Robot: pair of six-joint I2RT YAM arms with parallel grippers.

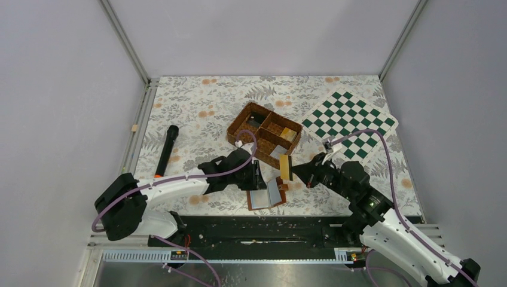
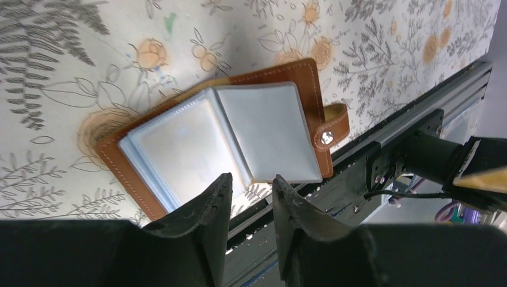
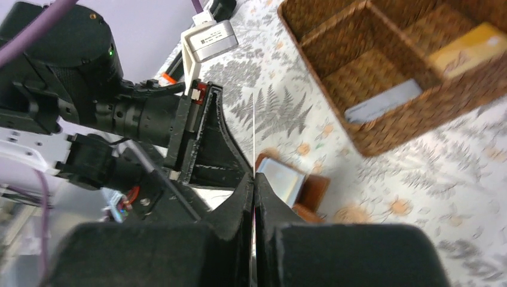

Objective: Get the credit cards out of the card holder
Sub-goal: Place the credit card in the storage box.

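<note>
right claw (image 3: 253,179) pinching a thin card (image 3: 254,128) above the open wallet (image 3: 291,182)

the two dark fingers are pressed together on the card, which stands upright and edge-on, so only a thin pale line shows and its colour cannot be told. just past the fingertips the brown wallet lies open on the flowered table (image 3: 430,179), a pale inner page facing up. the left claw (image 3: 230,161) reaches in from the left, close beside the card, with a white box (image 3: 209,40) on its wrist. at upper right is a woven basket (image 3: 418,113), with a yellow card (image 3: 466,49) in one compartment and a grey card (image 3: 382,101) in another.
</note>
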